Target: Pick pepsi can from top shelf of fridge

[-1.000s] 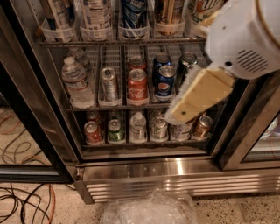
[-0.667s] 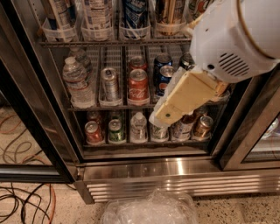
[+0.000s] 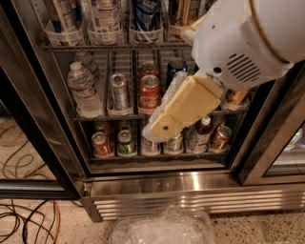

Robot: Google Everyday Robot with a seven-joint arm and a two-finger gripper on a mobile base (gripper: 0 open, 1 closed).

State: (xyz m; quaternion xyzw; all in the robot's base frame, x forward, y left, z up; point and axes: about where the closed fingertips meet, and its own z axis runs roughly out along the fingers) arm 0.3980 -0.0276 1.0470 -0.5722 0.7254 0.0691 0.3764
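The gripper [image 3: 163,127] hangs before the fridge [image 3: 190,183], at its middle racks; it is open and empty; the pepsi can [image 3: 145,14] stands on the top shelf [image 3: 114,46] — apart from it.

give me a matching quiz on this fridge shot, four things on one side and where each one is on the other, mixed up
Things:
1. pepsi can
2. water bottle
3. green can
4. gripper

Places:
A. bottom shelf, front row, second from left
B. in front of the fridge, below the top shelf
C. top shelf, in a clear holder
D. middle shelf, far left

Pairs: 1-C, 2-D, 3-A, 4-B
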